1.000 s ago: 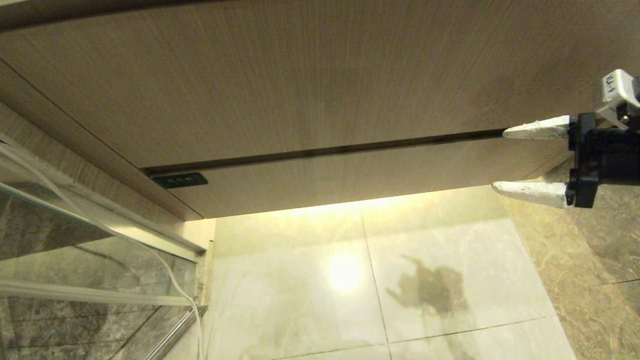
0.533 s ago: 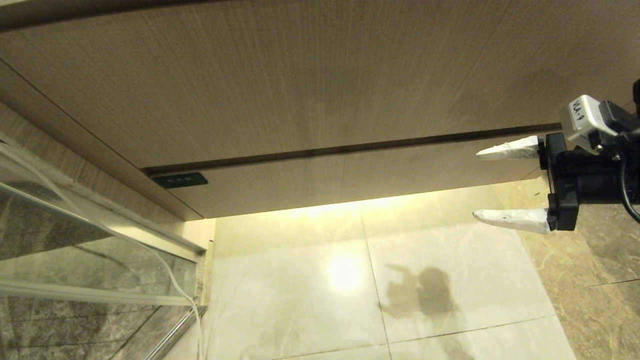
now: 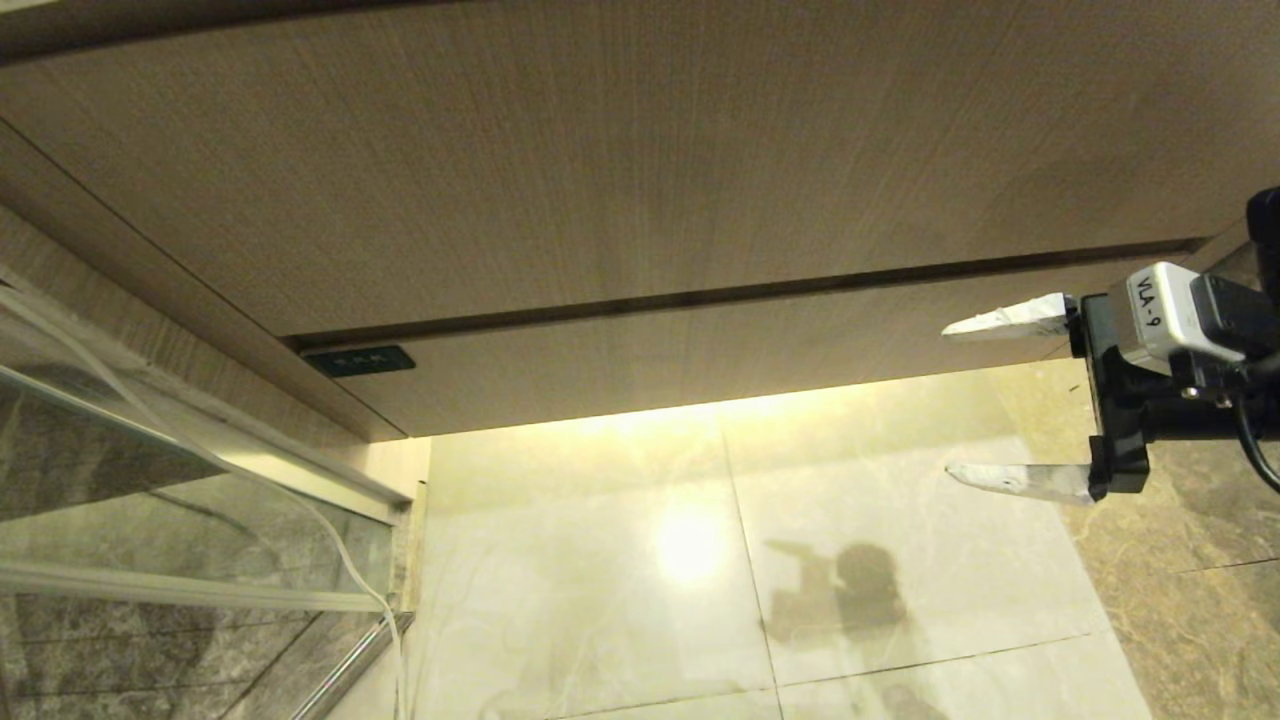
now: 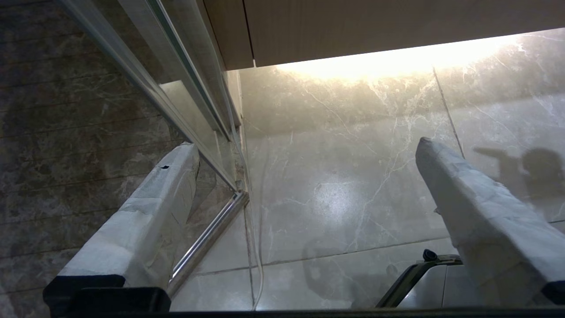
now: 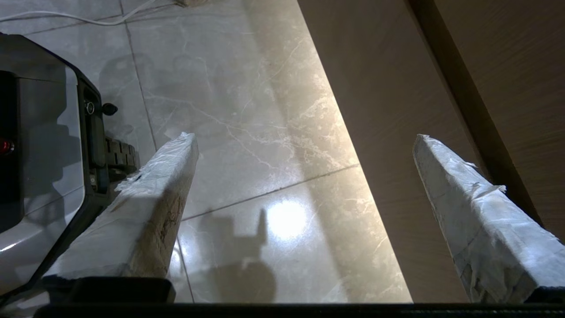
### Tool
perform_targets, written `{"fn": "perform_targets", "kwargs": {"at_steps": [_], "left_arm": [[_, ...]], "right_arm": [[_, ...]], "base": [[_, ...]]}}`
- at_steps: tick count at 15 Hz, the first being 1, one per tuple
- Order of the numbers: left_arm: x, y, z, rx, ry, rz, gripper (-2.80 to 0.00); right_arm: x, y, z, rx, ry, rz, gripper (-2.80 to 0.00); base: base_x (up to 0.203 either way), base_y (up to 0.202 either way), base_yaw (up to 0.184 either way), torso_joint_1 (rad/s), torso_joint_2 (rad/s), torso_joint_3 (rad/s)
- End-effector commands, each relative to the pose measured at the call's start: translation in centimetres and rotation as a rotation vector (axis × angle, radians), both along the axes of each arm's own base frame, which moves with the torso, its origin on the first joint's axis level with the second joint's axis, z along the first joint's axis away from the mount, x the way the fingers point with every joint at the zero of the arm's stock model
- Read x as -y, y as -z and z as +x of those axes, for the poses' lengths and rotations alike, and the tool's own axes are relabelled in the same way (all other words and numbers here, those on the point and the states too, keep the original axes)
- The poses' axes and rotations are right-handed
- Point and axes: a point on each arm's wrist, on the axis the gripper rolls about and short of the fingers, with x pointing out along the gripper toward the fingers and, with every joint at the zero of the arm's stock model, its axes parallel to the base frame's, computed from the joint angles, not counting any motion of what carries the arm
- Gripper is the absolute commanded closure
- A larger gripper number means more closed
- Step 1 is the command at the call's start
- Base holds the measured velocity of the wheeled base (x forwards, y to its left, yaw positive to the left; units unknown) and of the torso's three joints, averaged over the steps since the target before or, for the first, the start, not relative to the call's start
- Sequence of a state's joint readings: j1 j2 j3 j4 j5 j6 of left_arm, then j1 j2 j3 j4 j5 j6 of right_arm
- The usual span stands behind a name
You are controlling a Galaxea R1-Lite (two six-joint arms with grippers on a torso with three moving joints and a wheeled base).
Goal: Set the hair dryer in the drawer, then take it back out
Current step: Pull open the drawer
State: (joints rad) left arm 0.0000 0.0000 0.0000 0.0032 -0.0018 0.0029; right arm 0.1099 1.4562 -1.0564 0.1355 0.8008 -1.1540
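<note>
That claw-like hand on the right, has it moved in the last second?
Yes. The right hand has dropped and edged leftward, measured against the dark seam above the drawer.

It looks like a bathroom. A wood-grain vanity [image 3: 600,180] hangs over lit marble floor tiles [image 3: 900,480]. A glass screen [image 3: 150,500] stands beside it.

You see the drawer [image 3: 700,365] in matt light wood grain, above a glossy marble floor [image 3: 600,560]. Both grippers' fingers [image 5: 150,207] wear crinkled white wrap; left, a glass panel [image 3: 150,500] has metal rails.
</note>
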Motion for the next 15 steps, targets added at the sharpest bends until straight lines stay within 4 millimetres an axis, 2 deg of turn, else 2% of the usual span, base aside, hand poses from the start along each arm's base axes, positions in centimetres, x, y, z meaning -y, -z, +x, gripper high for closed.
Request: {"fn": "perform_targets", "kwargs": {"at_steps": [1,13,14,15], "left_arm": [[0.0,0.0,0.0,0.0,0.0,0.0,-2.8],[0.0,0.0,0.0,0.002,0.0,0.0,-2.8],[0.0,0.0,0.0,0.002,0.0,0.0,-2.8],[0.0,0.0,0.0,0.002,0.0,0.0,-2.8]], "right_arm": [[0.0,0.0,-0.1,0.005,-0.007,-0.001,-2.8],[0.0,0.0,-0.2,0.004,-0.007,-0.004,-2.8],[0.7,0.5,-0.9,-0.008,0.012,-0.018,-2.8],[1.7,1.3,-2.8,-0.026,0.039,-0.034,-2.8]], "base": [[0.0,0.0,0.0,0.0,0.0,0.0],[0.0,0.0,0.0,0.0,0.0,0.0],[0.0,0.0,0.0,0.0,0.0,0.0],[0.0,0.0,0.0,0.0,0.0,0.0]]}}
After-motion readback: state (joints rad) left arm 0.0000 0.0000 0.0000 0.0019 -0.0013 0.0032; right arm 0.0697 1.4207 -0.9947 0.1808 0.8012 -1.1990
